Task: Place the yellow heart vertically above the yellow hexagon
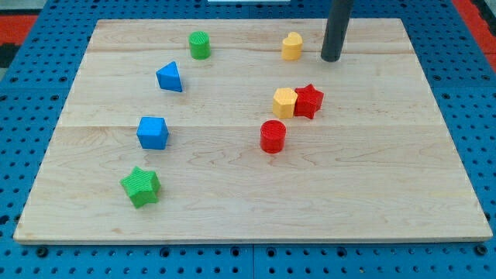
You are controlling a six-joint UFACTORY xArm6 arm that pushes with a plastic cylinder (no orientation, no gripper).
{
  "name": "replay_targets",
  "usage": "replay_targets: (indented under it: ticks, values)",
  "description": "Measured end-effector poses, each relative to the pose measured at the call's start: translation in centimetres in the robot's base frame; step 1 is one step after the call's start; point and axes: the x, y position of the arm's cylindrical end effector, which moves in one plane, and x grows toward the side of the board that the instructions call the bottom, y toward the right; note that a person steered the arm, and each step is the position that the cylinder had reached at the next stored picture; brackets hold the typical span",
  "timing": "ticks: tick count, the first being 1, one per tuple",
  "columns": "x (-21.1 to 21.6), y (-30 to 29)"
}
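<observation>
Eight blocks on the wooden board [232, 209], which sits on a blue pegboard surface [31, 85].

My tip [331, 59] rests near the view's top, just right of the yellow heart [291, 46] — a narrow gap between them, not touching as far as I can tell. No jaws on this rod, so nothing to open or close; it holds nothing.

Yellow heart: top of the board, slightly right of centre. Yellow hexagon [284, 102]: below the heart, well apart from it, almost in line with it vertically. The red star [309, 101] presses against the hexagon's right side — the two look to be touching. Red cylinder [273, 136] sits just below the hexagon, a little to its left, close but separate.

Left half of the view: green cylinder [200, 45] near the top, blue triangular block [170, 77] below and left of it, blue cube-like block [153, 132] further down — exact shape hard to read — and green star [141, 187] nearest the view's bottom left.
</observation>
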Motion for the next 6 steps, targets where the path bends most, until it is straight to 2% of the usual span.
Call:
replay_targets:
  ticks: [1, 3, 4, 6]
  values:
    - [-2.2, -1.4]
    - [-2.3, -5.4]
    - [-1.3, -5.1]
    - [15.6, 1.1]
